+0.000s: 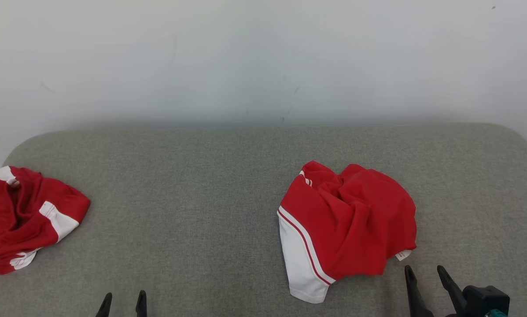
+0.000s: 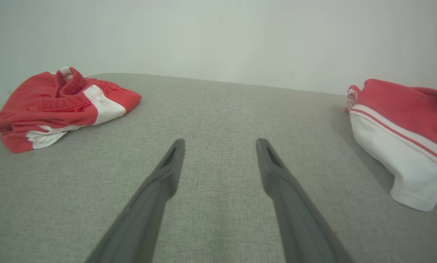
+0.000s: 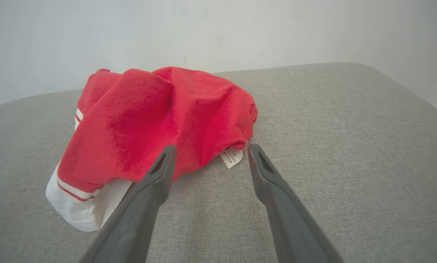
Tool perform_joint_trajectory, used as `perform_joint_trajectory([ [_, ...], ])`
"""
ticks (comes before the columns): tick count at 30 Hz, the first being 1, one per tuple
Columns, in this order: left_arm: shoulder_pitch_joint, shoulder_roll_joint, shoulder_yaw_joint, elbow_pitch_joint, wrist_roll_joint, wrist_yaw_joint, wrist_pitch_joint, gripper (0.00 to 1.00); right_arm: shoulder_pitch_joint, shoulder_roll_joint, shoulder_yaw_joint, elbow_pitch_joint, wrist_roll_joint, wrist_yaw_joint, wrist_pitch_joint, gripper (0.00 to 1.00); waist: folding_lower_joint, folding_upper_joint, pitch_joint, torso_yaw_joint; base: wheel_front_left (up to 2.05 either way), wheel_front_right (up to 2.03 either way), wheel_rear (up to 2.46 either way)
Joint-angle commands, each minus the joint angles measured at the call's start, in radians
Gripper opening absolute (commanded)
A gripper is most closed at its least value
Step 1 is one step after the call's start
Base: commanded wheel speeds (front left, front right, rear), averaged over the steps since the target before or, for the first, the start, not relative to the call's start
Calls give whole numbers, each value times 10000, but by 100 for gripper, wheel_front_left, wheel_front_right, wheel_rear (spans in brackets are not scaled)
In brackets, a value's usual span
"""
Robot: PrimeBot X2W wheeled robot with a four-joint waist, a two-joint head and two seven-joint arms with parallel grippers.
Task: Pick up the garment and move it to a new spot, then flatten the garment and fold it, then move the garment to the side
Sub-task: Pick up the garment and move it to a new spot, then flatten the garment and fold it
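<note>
Left gripper (image 1: 125, 294) and right gripper (image 1: 424, 268) both gape empty. The crumpled garment (image 1: 351, 220) lies just ahead of the right one (label (image 3: 232, 157) nearest its tips); pinching only that label or one layer risks it slipping free.

Perhaps a lab: grey padded surface (image 1: 193, 185), bare white wall (image 1: 263, 57).

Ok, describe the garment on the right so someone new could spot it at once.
On the grey cushion before the pale wall, look at the right half: a crumpled red garment lies there. Unlike the red heap at the far left edge, it has a broad white panel with a red stripe and a small white tag at its near right corner.
</note>
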Motion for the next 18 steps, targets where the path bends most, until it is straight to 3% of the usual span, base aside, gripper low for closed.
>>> perform_joint_trajectory([
  [1, 4, -1, 26, 122, -141, -69, 37, 100, 118, 7, -29, -130, -82, 34, 88, 100, 1, 1, -7, -28, 0, 0, 0],
  [18, -223, -7, 28, 267, -322, -29, -6, 100, 186, 7, 167, -438, 217, 34, 302, 100, 1, 1, 70, -128, 0, 0, 0],
])
